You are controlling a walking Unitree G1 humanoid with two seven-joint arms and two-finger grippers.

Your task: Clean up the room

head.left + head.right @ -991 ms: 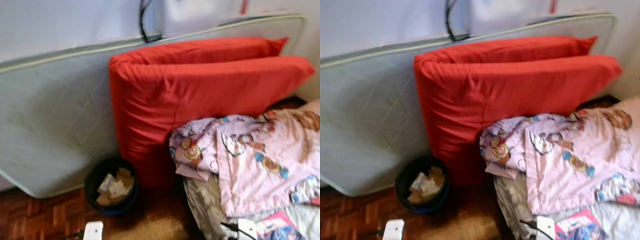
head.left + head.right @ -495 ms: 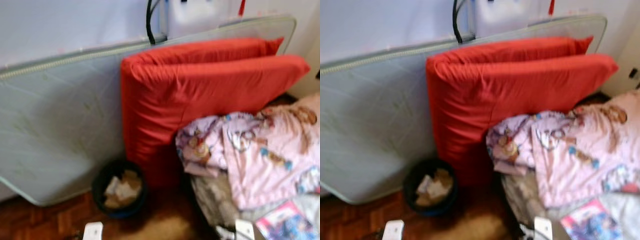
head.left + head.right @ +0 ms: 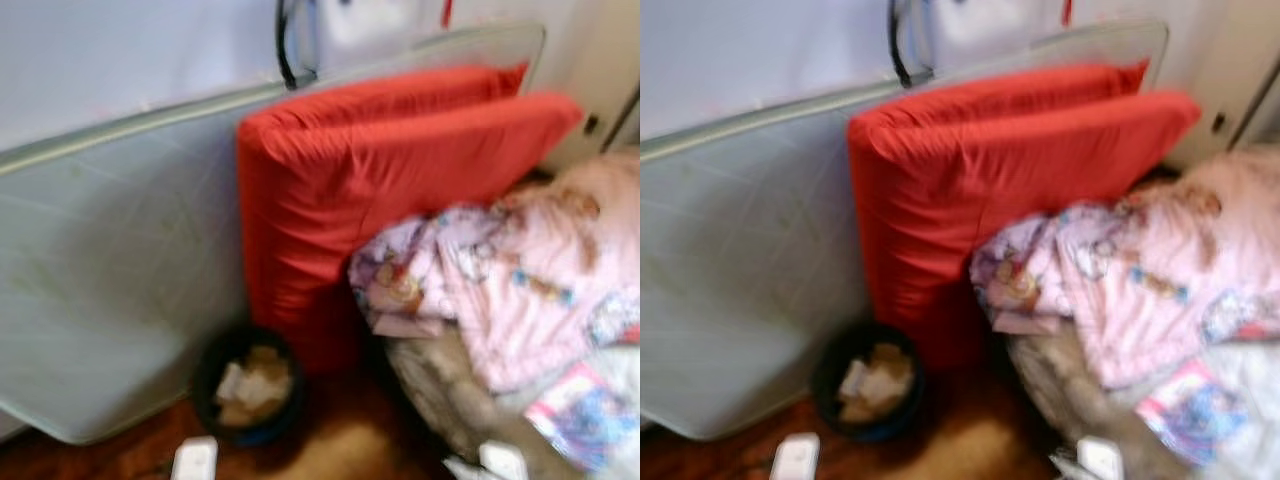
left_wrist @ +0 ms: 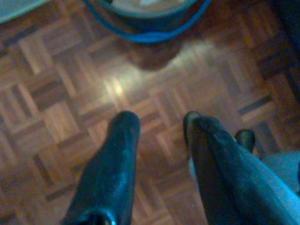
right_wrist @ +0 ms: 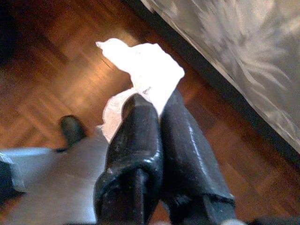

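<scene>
My right claw (image 5: 154, 105) is clamped tight on a white crumpled paper scrap (image 5: 145, 70), fingers together with the paper pinched at the tips and sticking out past them. It hangs over the parquet floor (image 5: 51, 89), just beside the edge of the grey-patterned bedding (image 5: 234, 51). My left claw (image 4: 157, 126) is parted, holding nothing, fingers pointing down at bare parquet with the rim of the dark waste bin (image 4: 145, 28) just ahead of it.

In the head views, blurred, the bin (image 3: 247, 385) sits on the floor at the foot of a red cushion (image 3: 380, 190), which leans on a pale mattress (image 3: 110, 280) stood against the wall. Paper scraps are already in the bin. A pink cartoon blanket (image 3: 520, 270) is heaped on the bed to my right.

Step in hand, as I judge it: carry the scrap to the bin and drop it.

To do it well:
- Keep the pinch firm while moving; the grip is only at the tips and the paper is light, so it could slip.
- Swing the right claw leftward across the floor until it is over the bin mouth, not the rim.
- Go low before opening, because paper drifts.
- Keep the left claw out of the path, near the bin.
</scene>
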